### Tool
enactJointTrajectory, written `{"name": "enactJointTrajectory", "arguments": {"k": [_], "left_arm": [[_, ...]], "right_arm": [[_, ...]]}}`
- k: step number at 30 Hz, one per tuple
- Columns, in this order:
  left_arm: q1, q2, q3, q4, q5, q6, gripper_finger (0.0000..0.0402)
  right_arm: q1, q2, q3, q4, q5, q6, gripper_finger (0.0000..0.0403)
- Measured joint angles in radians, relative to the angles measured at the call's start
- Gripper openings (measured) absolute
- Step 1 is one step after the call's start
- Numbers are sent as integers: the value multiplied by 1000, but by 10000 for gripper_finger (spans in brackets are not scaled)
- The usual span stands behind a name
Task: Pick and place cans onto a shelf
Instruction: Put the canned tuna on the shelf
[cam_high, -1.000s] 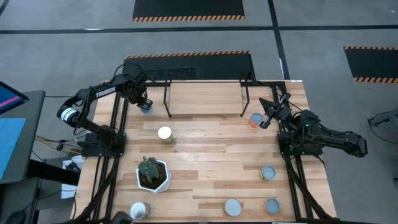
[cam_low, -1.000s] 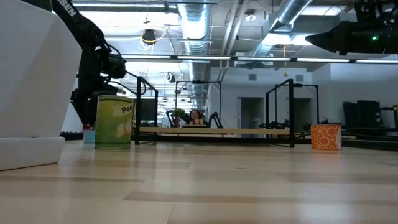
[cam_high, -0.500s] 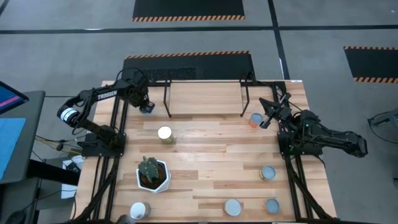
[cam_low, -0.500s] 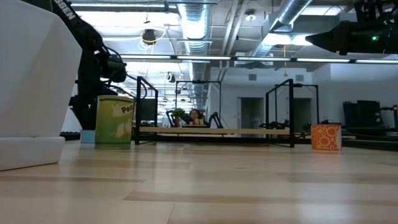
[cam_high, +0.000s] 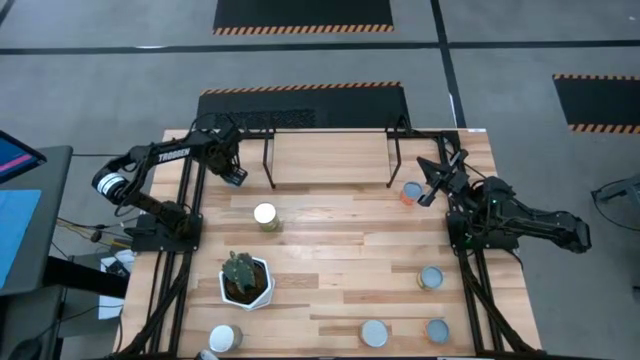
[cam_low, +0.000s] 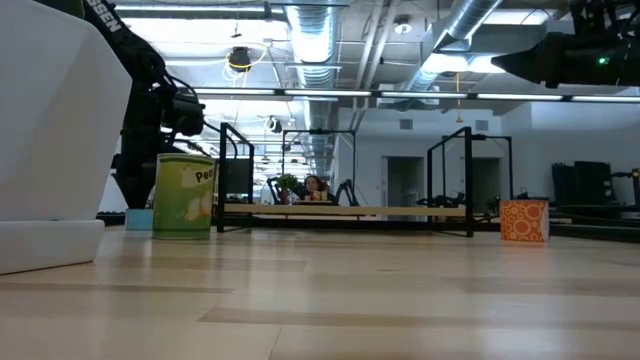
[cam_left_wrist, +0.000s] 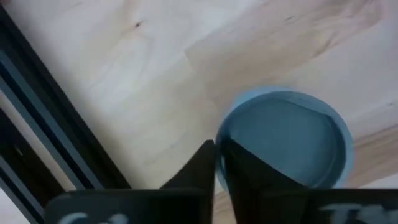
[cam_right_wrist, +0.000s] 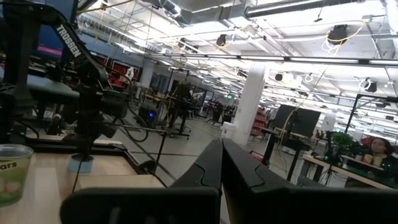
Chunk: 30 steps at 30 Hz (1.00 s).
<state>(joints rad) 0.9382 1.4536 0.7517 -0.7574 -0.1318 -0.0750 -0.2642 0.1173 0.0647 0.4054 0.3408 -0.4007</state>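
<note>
The left gripper (cam_high: 236, 176) sits at the table's far-left corner, just beside the shelf's (cam_high: 330, 158) near-left leg, and in the left wrist view its fingers (cam_left_wrist: 208, 171) are pressed together with only a thin slit between them. A blue-topped can (cam_left_wrist: 285, 146) lies right at the fingertips, its rim touching or nearly touching them; the fingers cover part of that rim, which appears to sit between the closing tips, one inside the can and one outside, though the contact itself is hidden. From above the gripper hides most of that can, and in the low view only a sliver of blue shows at the table line behind the green-labelled can (cam_low: 184, 195). The right gripper (cam_high: 424, 196) is raised over the table's right side, its fingers (cam_right_wrist: 214, 165) together and holding nothing, with the orange can (cam_high: 410, 192) just beside its tip. Nearer the front edge, well apart from both grippers, stand three more cans (cam_high: 430, 278), while a white-topped one (cam_high: 222, 338) stands in full view at the front left. The cactus pot (cam_high: 245, 281) blocks the low view's left.
</note>
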Motion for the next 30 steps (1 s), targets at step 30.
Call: {"name": "enactJointTrajectory", "arguments": {"k": [30], "left_arm": [[-256, -208, 649, -218, -90, -121, 0]], "right_arm": [[28, 0, 8, 38, -2, 0, 24]]}}
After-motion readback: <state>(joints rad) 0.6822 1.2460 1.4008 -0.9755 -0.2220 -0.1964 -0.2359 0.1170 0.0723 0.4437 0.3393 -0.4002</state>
